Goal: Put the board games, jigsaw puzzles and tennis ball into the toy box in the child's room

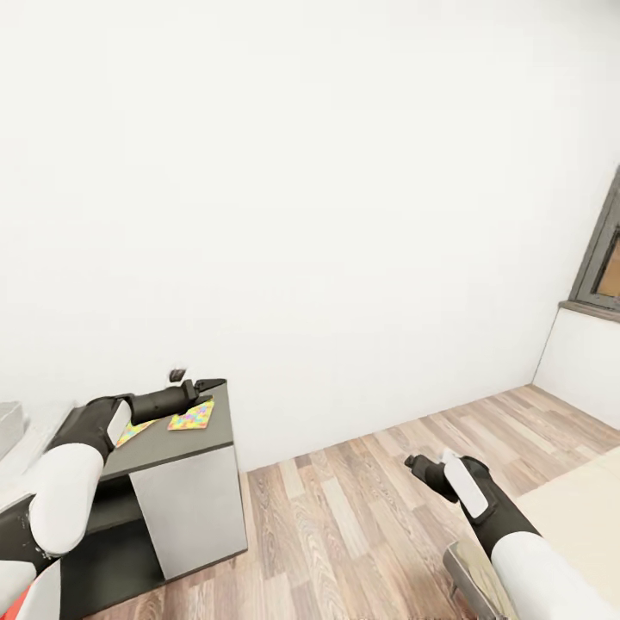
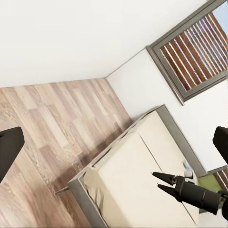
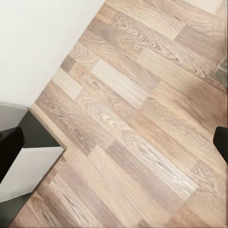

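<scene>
- My left end effector (image 1: 202,385) hangs over the dark cabinet top (image 1: 220,426) at about 8 o'clock in my head view, its fingers spread apart with nothing between them.
- My right end effector (image 1: 416,465) floats above the wood floor (image 1: 344,499) at about 5 o'clock; in my right wrist view the two fingers sit far apart at the edges with bare planks between, so it is spread and empty.
- Two jigsaw puzzles (image 1: 192,416) lie flat on that cabinet top, one just below my left forearm and the second (image 1: 131,430) partly hidden under the arm, so I think it is a puzzle but cannot swear to it.
- The bed (image 2: 142,180) shows in my left wrist view, beige mattress in a grey frame under the window (image 2: 194,52); a small pale object near its far end is too small to name.
- A pale grey edge at 9 o'clock may be the toy box (image 1: 9,426); too little shows to say what lies in it.
- My judgement: both puzzles are still to be moved, neither hand carries a toy, and the rest cannot be counted from here.
</scene>
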{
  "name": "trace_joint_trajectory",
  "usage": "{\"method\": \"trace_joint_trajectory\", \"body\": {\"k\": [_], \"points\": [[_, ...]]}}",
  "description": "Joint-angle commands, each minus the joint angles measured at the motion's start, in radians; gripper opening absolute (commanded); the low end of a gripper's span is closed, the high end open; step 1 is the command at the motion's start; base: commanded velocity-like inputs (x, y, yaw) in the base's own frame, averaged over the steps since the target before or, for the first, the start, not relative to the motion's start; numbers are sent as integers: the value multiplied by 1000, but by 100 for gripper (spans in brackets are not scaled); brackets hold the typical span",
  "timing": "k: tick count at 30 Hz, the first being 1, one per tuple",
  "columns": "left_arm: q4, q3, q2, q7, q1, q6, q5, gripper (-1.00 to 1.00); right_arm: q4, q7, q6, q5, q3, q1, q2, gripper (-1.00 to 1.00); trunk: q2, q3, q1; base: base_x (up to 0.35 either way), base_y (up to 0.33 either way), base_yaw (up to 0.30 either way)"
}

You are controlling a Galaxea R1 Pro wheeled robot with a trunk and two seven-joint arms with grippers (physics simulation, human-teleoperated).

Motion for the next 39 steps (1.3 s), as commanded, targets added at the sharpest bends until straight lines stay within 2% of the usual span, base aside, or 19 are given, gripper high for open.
{"method": "trace_joint_trajectory", "body": {"k": [1,9,17,39], "points": [[0,8,1,-7,0,7,-11,100,-1,-8,2,-10,1,1,0,100,-1,-1,0,0,0,-277],[-1,9,23,-10,56,-22,-9,100,-3,-8,1,-9,2,2,0,100,-1,-4,0,0,0,-277],[-33,10,53,-19,72,-53,-7,100,-3,-8,0,-8,1,3,-1,100,-1,-7,0,0,0,-277],[-41,11,62,-23,73,-61,-6,100,0,-8,-1,-6,-1,3,-1,100,-1,-16,0,0,0,-277]]}}
